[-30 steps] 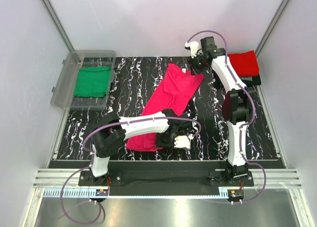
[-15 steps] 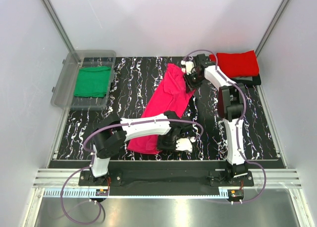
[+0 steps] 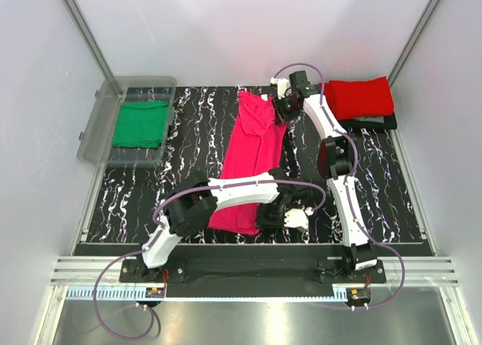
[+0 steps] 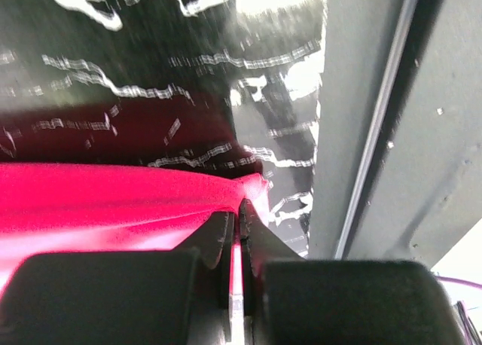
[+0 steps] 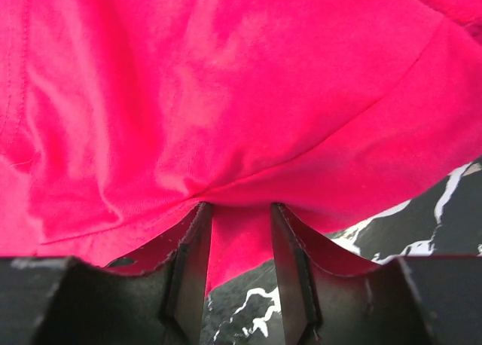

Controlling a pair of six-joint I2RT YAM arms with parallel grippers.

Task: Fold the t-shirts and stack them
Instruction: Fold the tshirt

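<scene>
The magenta-pink t-shirt (image 3: 248, 160) lies as a long narrow strip down the middle of the table. My left gripper (image 3: 292, 219) is at its near right corner, shut on a thin pinch of the pink cloth (image 4: 113, 202); the left gripper (image 4: 241, 207) has its jaws pressed together there. My right gripper (image 3: 284, 108) is at the shirt's far right edge. In the right wrist view its jaws (image 5: 237, 209) stand apart with a fold of pink cloth (image 5: 226, 96) lying over and between the tips. A folded red t-shirt (image 3: 360, 97) rests at the back right. A green t-shirt (image 3: 139, 124) lies in the bin.
The clear plastic bin (image 3: 102, 130) stands at the back left, partly off the black marbled table (image 3: 188, 126). A black thing (image 3: 379, 123) sits under the red shirt. Grey walls and metal posts close in both sides; a metal rail (image 4: 376, 134) runs along the near table edge.
My right gripper swung left from beside the red shirt to the pink shirt's far edge, and the shirt now lies narrower and straighter. My left gripper shifted right, still holding the near corner.
</scene>
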